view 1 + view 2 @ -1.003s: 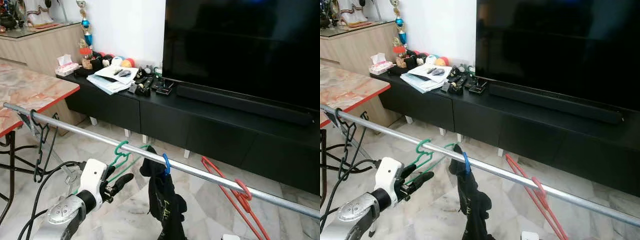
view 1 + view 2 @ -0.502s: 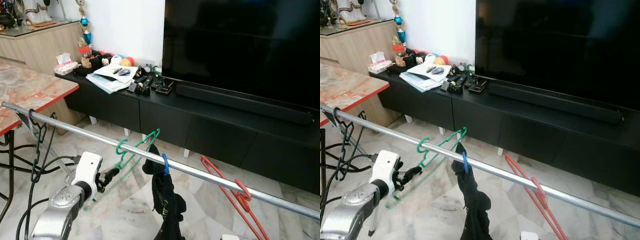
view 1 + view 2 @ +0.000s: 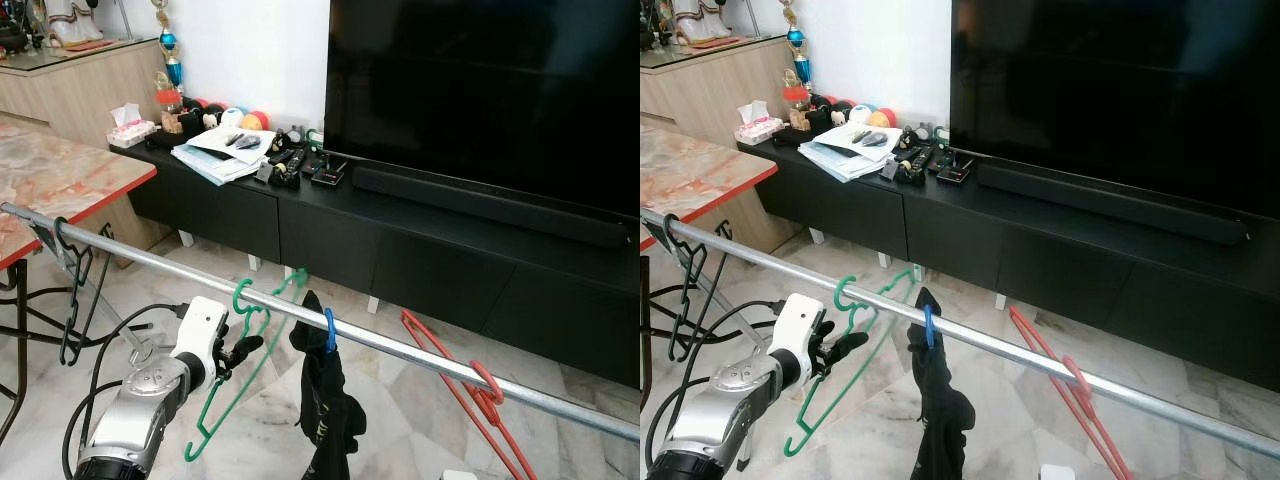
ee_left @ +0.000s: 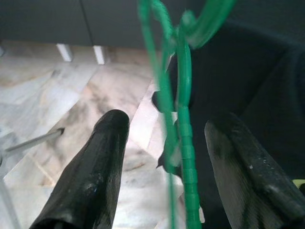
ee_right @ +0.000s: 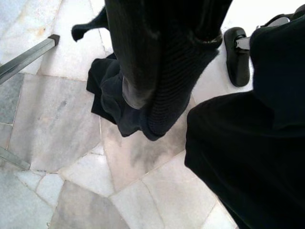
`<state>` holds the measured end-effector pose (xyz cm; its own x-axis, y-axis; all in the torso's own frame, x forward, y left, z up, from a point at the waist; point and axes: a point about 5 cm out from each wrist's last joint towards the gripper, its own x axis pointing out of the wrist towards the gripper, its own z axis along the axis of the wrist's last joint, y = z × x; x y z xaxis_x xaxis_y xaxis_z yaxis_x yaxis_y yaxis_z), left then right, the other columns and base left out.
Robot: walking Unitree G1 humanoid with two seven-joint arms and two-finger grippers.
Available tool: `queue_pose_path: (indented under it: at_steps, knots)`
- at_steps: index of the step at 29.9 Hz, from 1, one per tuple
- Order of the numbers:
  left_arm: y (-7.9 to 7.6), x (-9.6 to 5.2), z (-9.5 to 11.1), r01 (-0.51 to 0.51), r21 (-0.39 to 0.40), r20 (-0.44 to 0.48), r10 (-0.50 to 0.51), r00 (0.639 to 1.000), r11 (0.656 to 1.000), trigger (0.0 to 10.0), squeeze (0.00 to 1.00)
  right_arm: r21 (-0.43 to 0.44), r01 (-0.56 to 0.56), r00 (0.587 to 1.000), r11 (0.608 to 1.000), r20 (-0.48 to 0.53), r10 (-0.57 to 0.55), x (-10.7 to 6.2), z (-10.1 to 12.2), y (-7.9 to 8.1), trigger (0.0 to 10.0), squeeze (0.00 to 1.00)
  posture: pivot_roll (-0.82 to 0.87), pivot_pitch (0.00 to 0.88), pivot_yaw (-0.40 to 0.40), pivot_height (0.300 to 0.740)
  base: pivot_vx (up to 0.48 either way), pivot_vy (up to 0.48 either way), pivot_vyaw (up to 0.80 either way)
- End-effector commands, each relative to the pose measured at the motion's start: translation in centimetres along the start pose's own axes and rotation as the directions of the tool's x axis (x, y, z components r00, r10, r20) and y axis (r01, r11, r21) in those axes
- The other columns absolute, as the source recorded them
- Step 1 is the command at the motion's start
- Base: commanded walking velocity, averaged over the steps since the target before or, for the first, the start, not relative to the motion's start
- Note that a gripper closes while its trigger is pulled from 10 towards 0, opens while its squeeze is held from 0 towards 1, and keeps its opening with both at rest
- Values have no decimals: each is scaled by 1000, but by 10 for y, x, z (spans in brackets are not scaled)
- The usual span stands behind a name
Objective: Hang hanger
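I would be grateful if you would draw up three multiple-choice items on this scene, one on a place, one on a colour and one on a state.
1. Where does the green hanger hang?
A. on the metal rail
B. on the marble table
C. on the TV cabinet

2. What colour is the hook holding the black garment?
A. yellow
B. blue
C. white

3. How are the left hand's fingers?
A. shut on the hanger
B. open on either side of the hanger
C. shut on the garment

Answers: 1 A, its hook sits over the rail; 2 B, a blue hook shows above the garment; 3 B, gaps show on both sides of the hanger's wire.
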<state>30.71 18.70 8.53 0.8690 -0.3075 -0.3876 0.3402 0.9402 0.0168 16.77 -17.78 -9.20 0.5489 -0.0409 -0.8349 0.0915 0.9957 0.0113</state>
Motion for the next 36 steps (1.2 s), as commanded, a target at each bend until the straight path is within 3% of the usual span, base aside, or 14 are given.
queue_pose_path:
  at_steps: [1, 3, 4, 5, 6, 15, 36]
  knots:
    - [4, 2, 1, -39, 1, -2, 39, 999, 999, 10000, 0, 3, 8, 1000, 1000, 2, -8, 0, 1, -2, 10000, 0, 111, 0, 1, 740, 0, 0, 0]
    - [5, 2, 1, -47, -7, -2, 47, 999, 999, 10000, 0, 3, 8, 1000, 1000, 2, -8, 0, 1, -2, 10000, 0, 111, 0, 1, 740, 0, 0, 0]
    - [5, 4, 2, -66, -22, 3, 66, 998, 998, 4157, 0, 4, 7, 1000, 1000, 1, -7, 0, 0, -2, 10000, 0, 111, 0, 1, 740, 0, 0, 0]
    - [4, 4, 2, -69, -26, 5, 70, 998, 997, 4157, 0, 4, 6, 1000, 1000, 1, -6, 0, 1, -1, 10000, 0, 108, 0, 0, 740, 0, 0, 0]
    - [4, 5, 2, -75, -23, 4, 75, 997, 997, 0, 0, 4, 6, 1000, 1000, 2, -6, 0, 1, -1, 10000, 0, 108, 0, 0, 740, 0, 0, 0]
    - [11, 7, 6, -154, 10, 12, 154, 988, 988, 0, 0, 2, 5, 1000, 1000, 1, -5, 0, 1, -1, 10000, 0, 109, 0, 0, 740, 0, 0, 0]
    - [7, 7, 1, -149, 12, -19, 149, 989, 989, 0, 0, 1, 2, 1000, 1000, -4, -2, 0, 0, -1, 10000, 0, 108, 0, -1, 740, 0, 0, 0]
